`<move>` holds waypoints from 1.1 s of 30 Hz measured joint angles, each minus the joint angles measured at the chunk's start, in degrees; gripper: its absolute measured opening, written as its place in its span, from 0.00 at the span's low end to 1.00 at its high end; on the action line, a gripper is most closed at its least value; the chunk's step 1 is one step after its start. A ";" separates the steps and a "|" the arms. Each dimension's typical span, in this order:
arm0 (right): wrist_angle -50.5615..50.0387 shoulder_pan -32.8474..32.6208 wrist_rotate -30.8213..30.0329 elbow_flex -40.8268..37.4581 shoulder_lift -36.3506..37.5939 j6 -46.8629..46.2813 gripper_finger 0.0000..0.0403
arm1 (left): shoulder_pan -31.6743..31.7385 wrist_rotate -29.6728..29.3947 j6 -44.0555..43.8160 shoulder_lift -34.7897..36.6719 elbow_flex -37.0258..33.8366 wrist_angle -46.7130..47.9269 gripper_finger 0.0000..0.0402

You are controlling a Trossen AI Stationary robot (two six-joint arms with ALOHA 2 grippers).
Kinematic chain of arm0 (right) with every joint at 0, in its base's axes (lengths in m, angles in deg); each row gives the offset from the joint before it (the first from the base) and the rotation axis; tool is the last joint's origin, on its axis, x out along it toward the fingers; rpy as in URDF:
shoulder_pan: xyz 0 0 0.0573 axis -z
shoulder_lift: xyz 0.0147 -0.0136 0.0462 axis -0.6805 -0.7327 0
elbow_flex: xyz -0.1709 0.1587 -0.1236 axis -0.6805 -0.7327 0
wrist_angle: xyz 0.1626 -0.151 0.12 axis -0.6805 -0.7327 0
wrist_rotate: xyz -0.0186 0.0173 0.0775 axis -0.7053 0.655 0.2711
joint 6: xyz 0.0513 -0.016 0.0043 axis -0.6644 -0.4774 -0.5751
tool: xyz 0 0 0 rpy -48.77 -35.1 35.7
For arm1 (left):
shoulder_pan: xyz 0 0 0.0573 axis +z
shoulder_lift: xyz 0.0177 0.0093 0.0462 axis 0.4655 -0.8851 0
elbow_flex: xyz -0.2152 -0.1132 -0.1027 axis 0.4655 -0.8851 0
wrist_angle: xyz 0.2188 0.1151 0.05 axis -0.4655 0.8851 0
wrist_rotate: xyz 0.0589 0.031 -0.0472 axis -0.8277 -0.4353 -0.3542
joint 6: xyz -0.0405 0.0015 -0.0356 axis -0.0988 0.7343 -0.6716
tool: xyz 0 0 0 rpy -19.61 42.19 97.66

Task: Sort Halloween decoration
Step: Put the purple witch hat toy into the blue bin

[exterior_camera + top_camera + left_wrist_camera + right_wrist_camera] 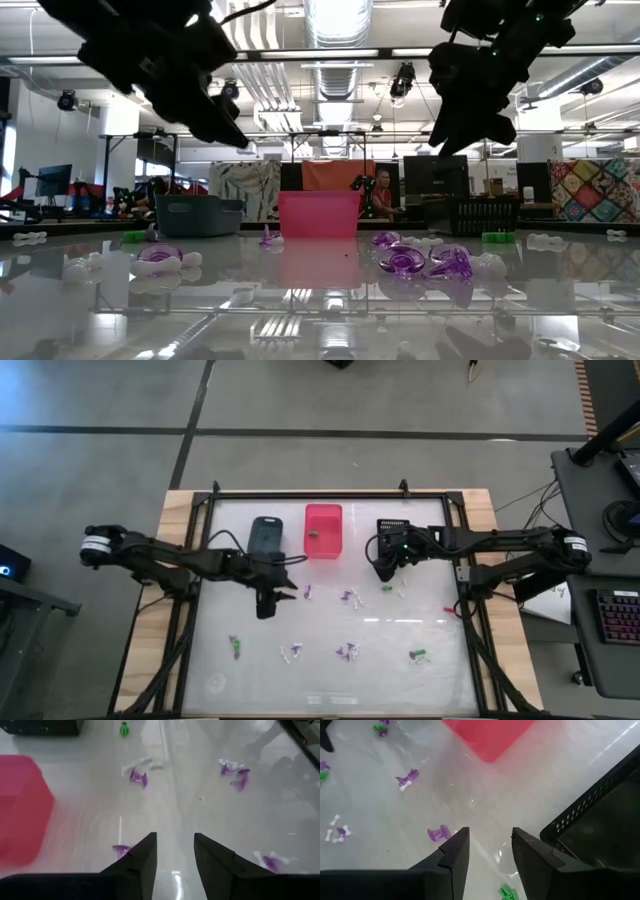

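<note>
Scattered over the glossy surface (440, 660) in front of the three bins, the purple, green and white trinkets (347, 652), with hardly any sorted yet, only one small dark speck inside the pink bin (323, 530). Poised above the pile, left gripper (266, 605) just before the blue-grey bin (266, 535) and right gripper (384, 572) beside the black bin (395, 530), both parted and empty, probably to choose a next piece. From each wrist, a clear gap between the fingers with a purple trinket (120, 851) near the left ones; from the low camera, only dark silhouettes hanging well above the trinkets.
</note>
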 joint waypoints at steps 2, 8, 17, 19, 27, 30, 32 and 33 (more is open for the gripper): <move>-0.02 -0.34 -0.54 0.00 -0.37 0.01 0.33 | -0.02 -2.96 0.14 -1.57 -0.85 -2.31 0.32; -0.02 -2.49 -5.58 -0.02 -0.76 -0.03 0.33 | 0.00 -5.41 1.36 -8.00 -3.22 -12.32 0.34; 0.04 -3.79 -8.72 -0.02 -0.80 -0.59 0.33 | 0.02 -5.53 1.39 -17.36 -3.48 -20.61 0.34; 0.08 -3.78 -8.98 -0.02 -0.80 -0.62 0.33 | 0.02 -5.69 1.39 -19.31 -3.48 -22.18 0.34; 0.40 -3.79 -9.04 -0.04 -0.80 -0.65 0.32 | 0.04 -7.89 1.02 -23.19 -3.04 -23.47 0.30; 0.41 -3.79 -9.03 -0.04 -0.80 -0.58 0.33 | 0.04 -7.94 0.35 -23.15 -3.11 -23.44 0.28; 0.43 -3.79 -9.04 -0.04 -0.80 -0.56 0.33 | 0.04 -7.94 0.06 -22.93 -3.08 -23.44 0.26; 0.41 -3.79 -9.04 -0.04 -0.80 -0.53 0.32 | 0.04 -7.94 -0.04 -22.84 -3.02 -23.47 0.26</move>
